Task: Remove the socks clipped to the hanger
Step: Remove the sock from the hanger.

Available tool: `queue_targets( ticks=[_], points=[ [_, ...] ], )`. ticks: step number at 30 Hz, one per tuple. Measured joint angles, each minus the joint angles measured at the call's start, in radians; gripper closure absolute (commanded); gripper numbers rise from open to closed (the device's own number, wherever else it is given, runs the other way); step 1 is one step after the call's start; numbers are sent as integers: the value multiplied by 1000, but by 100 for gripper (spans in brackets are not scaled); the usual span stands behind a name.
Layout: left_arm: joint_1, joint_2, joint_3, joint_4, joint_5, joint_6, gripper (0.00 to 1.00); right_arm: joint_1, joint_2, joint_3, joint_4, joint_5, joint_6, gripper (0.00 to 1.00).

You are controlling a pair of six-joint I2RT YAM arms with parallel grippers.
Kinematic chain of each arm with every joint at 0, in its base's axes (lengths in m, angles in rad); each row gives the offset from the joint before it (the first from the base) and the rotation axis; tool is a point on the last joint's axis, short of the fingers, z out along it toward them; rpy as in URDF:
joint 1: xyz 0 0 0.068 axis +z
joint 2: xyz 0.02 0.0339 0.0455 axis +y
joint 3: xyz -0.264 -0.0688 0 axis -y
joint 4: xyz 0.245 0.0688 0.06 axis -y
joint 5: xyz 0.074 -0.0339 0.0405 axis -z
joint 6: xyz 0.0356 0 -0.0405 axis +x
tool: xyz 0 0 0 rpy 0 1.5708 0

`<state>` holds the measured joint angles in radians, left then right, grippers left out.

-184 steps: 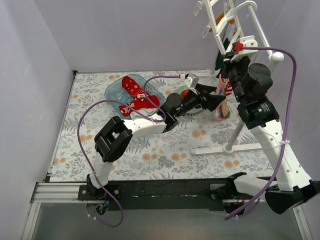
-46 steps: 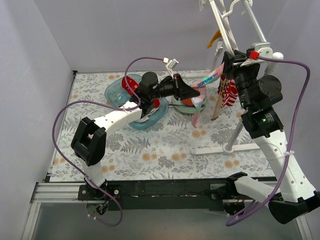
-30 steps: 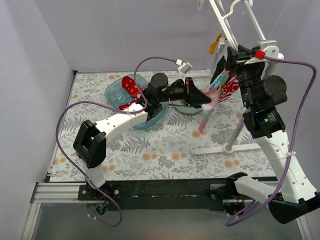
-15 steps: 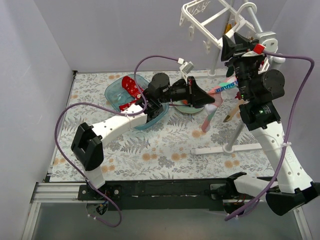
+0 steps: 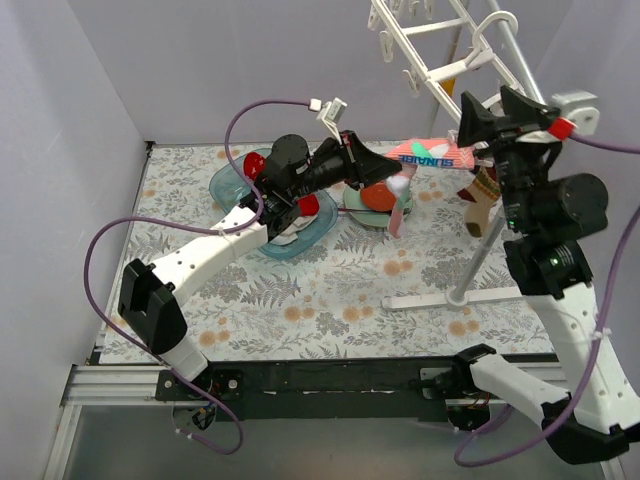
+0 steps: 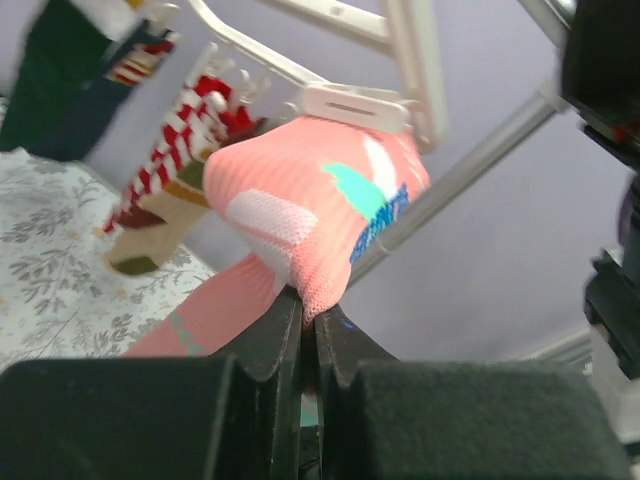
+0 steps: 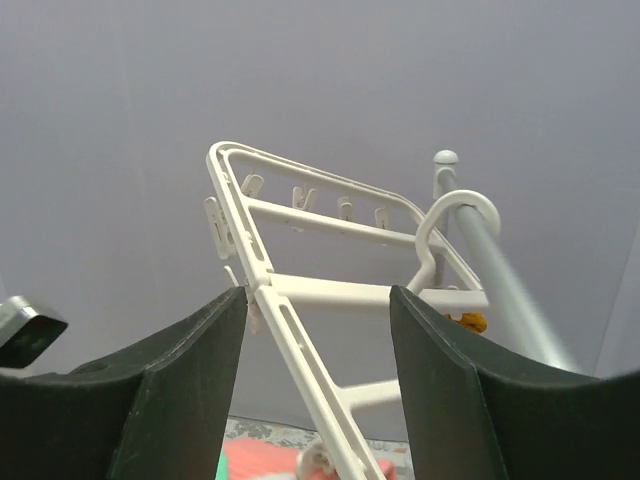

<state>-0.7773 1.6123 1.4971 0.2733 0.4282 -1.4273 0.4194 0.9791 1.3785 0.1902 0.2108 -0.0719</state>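
Observation:
The white hanger tilts up at the back right on a stand. A pale pink sock stretches taut from one of its clips to my left gripper, which is shut on the sock's edge. In the left wrist view the pink sock runs from the fingertips of the left gripper up to a white clip. A red-and-white striped sock and a dark navy one hang behind. My right gripper is open below the hanger, its fingers on either side of a bar.
A blue translucent tub at the back left holds red socks. A red-orange ball on a green plate sits under the left gripper. The stand's grey pole and white base stand to the right.
The right gripper has opened wider and risen. The hanger has swung up and back. My left gripper has pulled left, stretching the pink sock level.

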Motion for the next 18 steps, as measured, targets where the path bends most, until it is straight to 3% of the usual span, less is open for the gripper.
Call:
queue_targets(
  ticks=[9,18],
  points=[
    [76,0,-11,-64,-21,-50,100,0,-165,-37,-215,53,137,26],
    [91,0,-10,-97,-11,-67,100,0,-295,-360,-290,51,362,20]
  ],
)
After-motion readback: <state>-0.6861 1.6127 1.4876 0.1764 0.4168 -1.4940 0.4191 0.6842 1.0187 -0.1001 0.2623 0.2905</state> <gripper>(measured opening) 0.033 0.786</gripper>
